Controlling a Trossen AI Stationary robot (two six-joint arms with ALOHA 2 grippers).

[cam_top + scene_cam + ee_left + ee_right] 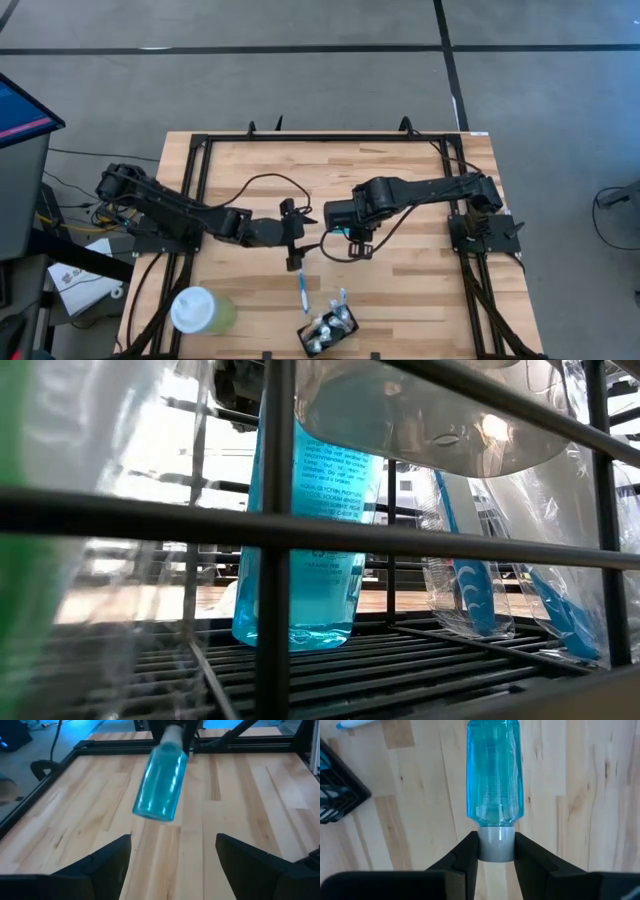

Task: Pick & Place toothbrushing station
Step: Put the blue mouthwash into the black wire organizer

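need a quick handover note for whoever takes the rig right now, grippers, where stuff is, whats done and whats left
Right gripper: shut on the grey cap of the clear blue liquid bottle, held above the wooden table near its middle.
Left gripper: open, empty, facing that bottle.
Small black rectangular holder: at the table's near edge, already holding some items.
Slim blue and white toothbrush: lying loose on the table just beyond the holder.
Pale green cup with white lid: left of the holder.
Left: bottle and loose toothbrush, presumably into the holder.

Grey carpet floor [300,80] crossed by dark seams. Pale wood table [420,290] with black frame. Cables [70,205] at left.
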